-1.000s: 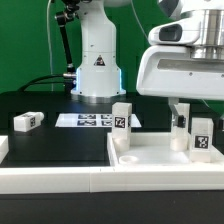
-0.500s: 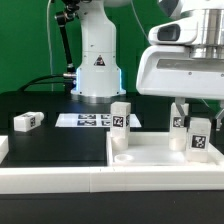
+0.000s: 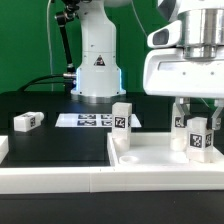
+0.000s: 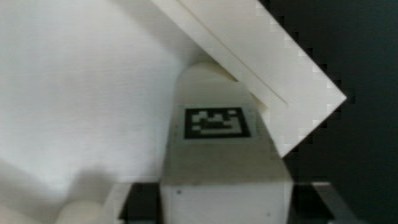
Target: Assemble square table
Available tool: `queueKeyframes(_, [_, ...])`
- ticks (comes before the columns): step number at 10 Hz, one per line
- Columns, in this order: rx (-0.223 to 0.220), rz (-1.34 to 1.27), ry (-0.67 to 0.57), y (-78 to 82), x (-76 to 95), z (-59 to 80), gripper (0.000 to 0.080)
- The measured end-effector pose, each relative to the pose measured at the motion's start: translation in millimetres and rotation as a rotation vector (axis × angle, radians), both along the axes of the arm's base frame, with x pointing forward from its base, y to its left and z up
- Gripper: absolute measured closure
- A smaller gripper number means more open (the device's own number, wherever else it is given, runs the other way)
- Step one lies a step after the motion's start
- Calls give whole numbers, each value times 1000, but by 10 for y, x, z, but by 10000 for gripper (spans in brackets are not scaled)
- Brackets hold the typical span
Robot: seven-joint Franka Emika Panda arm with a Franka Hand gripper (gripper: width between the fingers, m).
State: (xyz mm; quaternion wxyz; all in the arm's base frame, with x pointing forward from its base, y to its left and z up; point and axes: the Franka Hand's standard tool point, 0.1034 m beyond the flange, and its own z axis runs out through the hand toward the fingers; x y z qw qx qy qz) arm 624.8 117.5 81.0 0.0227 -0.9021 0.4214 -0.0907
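On the black table [image 3: 60, 150], toward the exterior view's right, lies the large white plastic square tabletop [image 3: 155, 158] [image 4: 89, 90], a shallow tray with a raised rim and a round socket ring on its floor. The robot's pincer [image 3: 197, 122] [image 4: 226, 205] hangs over the tabletop's edge on the exterior view's right, clenched on a small white rectangular leg block [image 3: 199, 137] [image 4: 222, 150]. This held leg block stands roughly upright between the fingers, black-and-white tag showing, just beside a corner of the rim. Whether its foot touches the tray floor cannot be told. A second leg block [image 3: 122, 121], white and tagged, stands upright at the tabletop's far corner on the exterior view's left, well apart from the pincer. A third leg block [image 3: 26, 121] lies on its side near the table's edge on the exterior view's left.
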Motion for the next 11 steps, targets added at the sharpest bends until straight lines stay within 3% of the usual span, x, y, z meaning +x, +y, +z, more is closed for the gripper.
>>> queueKeyframes(3, [64, -252, -22, -3, -5, -5, 509])
queueKeyframes(10, [132, -602, -26, 5, -8, 0, 506])
queueKeyframes(11, [161, -692, -37, 3, -11, -4, 506])
